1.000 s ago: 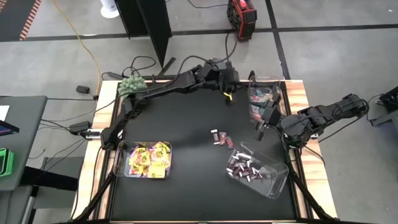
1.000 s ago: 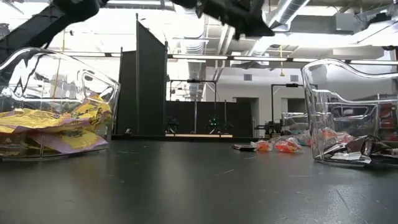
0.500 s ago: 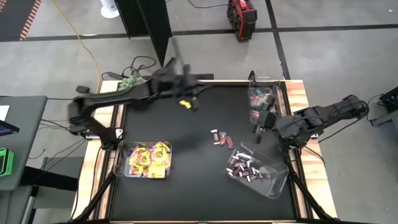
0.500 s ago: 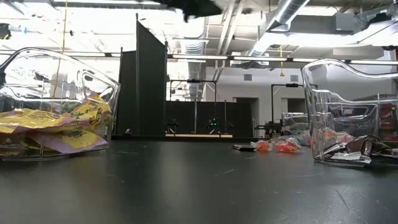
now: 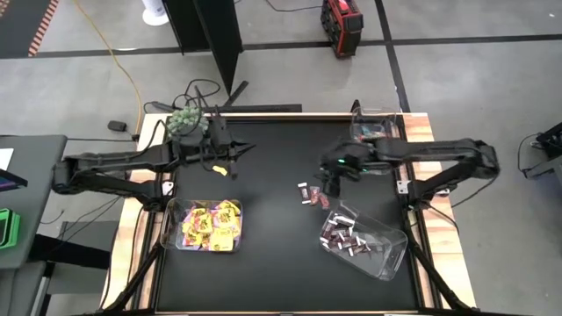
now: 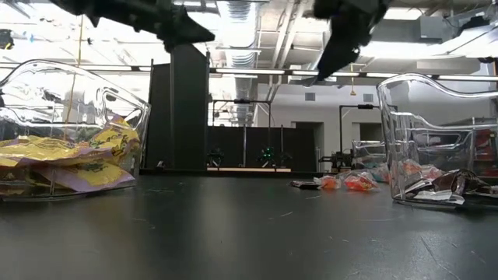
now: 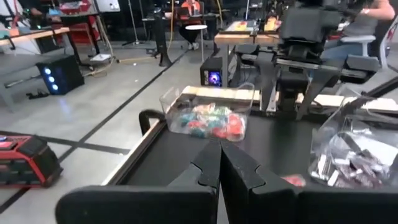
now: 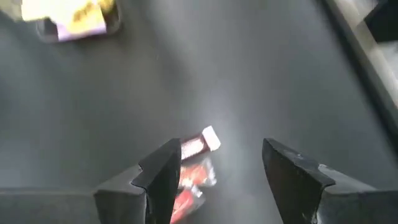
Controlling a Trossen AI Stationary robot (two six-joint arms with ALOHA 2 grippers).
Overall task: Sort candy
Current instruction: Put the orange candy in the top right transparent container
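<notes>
Right claw (image 5: 327, 183) now over loose candy (image 5: 310, 194)

Bright overhead glare – right wrist view blurred.

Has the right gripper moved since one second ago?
Yes. The right gripper has moved away from the bin of teal-and-pink candy toward the loose candies at mid-table.

Loose candies on mat (image 5: 263, 254) between bins (image 5: 204, 226)
</notes>
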